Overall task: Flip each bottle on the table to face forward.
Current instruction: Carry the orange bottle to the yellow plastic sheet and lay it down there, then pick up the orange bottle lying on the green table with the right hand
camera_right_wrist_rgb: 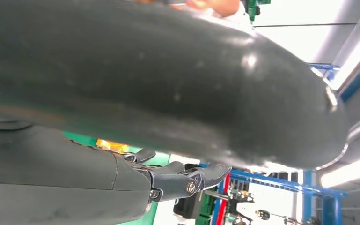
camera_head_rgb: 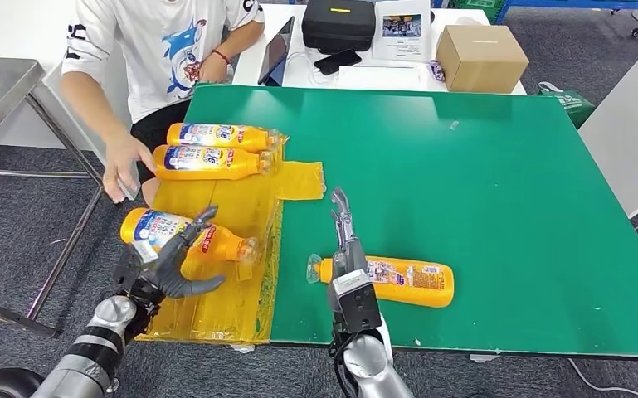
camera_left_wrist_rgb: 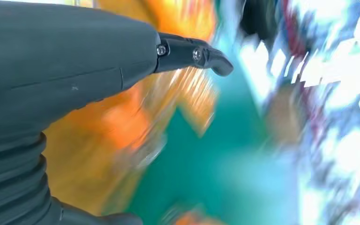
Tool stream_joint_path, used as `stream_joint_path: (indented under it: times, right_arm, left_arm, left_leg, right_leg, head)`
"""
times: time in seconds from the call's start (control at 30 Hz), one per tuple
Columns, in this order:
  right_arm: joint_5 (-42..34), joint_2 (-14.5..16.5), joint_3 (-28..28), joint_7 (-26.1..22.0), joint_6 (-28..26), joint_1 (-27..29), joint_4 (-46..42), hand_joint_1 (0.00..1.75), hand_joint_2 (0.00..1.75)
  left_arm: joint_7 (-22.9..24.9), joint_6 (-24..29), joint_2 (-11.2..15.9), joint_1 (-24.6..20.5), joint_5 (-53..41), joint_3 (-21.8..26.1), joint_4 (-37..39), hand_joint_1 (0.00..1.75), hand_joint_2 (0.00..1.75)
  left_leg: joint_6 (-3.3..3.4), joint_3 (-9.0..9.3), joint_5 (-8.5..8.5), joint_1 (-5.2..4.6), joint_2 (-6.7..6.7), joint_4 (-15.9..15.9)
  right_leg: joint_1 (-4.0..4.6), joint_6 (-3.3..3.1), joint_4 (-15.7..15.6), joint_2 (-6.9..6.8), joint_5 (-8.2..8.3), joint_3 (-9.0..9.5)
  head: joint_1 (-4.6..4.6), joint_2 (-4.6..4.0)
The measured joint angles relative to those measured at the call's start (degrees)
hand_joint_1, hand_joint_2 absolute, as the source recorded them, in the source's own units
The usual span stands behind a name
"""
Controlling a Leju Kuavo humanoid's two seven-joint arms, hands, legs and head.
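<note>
Several orange bottles lie on their sides. Two bottles (camera_head_rgb: pixel 216 135) (camera_head_rgb: pixel 207 162) rest at the back of a yellow sheet (camera_head_rgb: pixel 241 207). A third bottle (camera_head_rgb: pixel 220 240) lies near the sheet's front, and my left hand (camera_head_rgb: pixel 166 259) hovers over its base end with fingers spread, gripping nothing. The fourth bottle (camera_head_rgb: pixel 402 282) lies on the green table (camera_head_rgb: pixel 481 182), cap pointing left. My right hand (camera_head_rgb: pixel 344 240) stands edge-on with straight fingers just beside its neck. The left wrist view is blurred, showing my left hand's thumb (camera_left_wrist_rgb: pixel 192 54) over orange and green. Fingers (camera_right_wrist_rgb: pixel 187 180) of my right hand show extended.
A person sits at the back left, one hand (camera_head_rgb: pixel 124 170) resting by the sheet's edge near the two far bottles. Behind the green table stand a cardboard box (camera_head_rgb: pixel 481 56), a black case (camera_head_rgb: pixel 338 23) and a tablet (camera_head_rgb: pixel 275 50). A metal table (camera_head_rgb: pixel 0 83) stands left.
</note>
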Motion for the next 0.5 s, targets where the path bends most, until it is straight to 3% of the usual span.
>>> stream_joint_path:
  times: [0.1,0.17,0.23,0.5]
  right_arm:
    - [2.0,0.3,0.0,1.8,-0.6,0.0,0.7,0.00,0.00]
    - [3.7,0.4,0.3,3.1,-0.6,-0.1,1.3,0.00,0.87]
    - [5.6,0.3,0.7,4.4,-0.5,-0.2,2.2,0.00,1.75]
    - [15.1,-3.3,1.3,12.5,0.5,-1.3,3.5,0.00,1.75]
  left_arm:
    - [1.3,13.2,-4.6,1.0,3.1,5.4,-6.5,0.00,1.75]
    - [1.0,22.0,-7.2,0.9,3.6,8.4,-9.6,0.00,1.75]
    - [0.5,27.5,-9.1,0.7,3.9,10.6,-11.7,0.00,1.75]
    - [-0.5,33.8,-11.5,1.2,3.4,13.9,-13.1,0.00,1.75]
  left_leg:
    - [0.00,-0.08,0.01,0.00,-0.04,0.0]
    - [0.00,-0.08,0.01,0.00,-0.03,0.0]
    - [0.00,-0.08,0.00,0.00,-0.01,0.0]
    - [0.00,-0.14,0.00,0.00,-0.03,0.0]
  right_leg:
    - [0.00,0.01,0.0,-0.02,0.01,-0.01]
    - [0.00,0.01,0.0,-0.02,0.01,-0.01]
    - [0.00,0.01,0.0,-0.02,0.01,-0.02]
    - [0.00,0.01,0.0,-0.02,0.00,-0.07]
  head:
    - [-0.01,0.00]
    - [-0.01,0.00]
    - [-0.01,0.00]
    - [-0.03,0.00]
